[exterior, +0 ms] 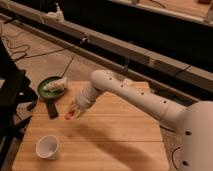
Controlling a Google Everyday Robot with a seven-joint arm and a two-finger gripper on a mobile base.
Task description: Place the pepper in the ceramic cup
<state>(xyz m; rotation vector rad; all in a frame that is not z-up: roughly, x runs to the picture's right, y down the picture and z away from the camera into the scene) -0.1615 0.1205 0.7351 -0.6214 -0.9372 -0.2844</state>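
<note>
One risk above all: letting go short of the ceramic cup [47, 146], dropping the pepper [68, 115] onto the wooden table [125, 142]. Pinched now in the tightly closed gripper [74, 112], above the tabletop, well apart from the cup, nearer the green pan [42, 89]

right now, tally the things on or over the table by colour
white: 2, the ceramic cup and a white item in the pan
green: 1, the pan
red-orange: 1, the pepper, held by the shut gripper over the table
total: 4
</note>
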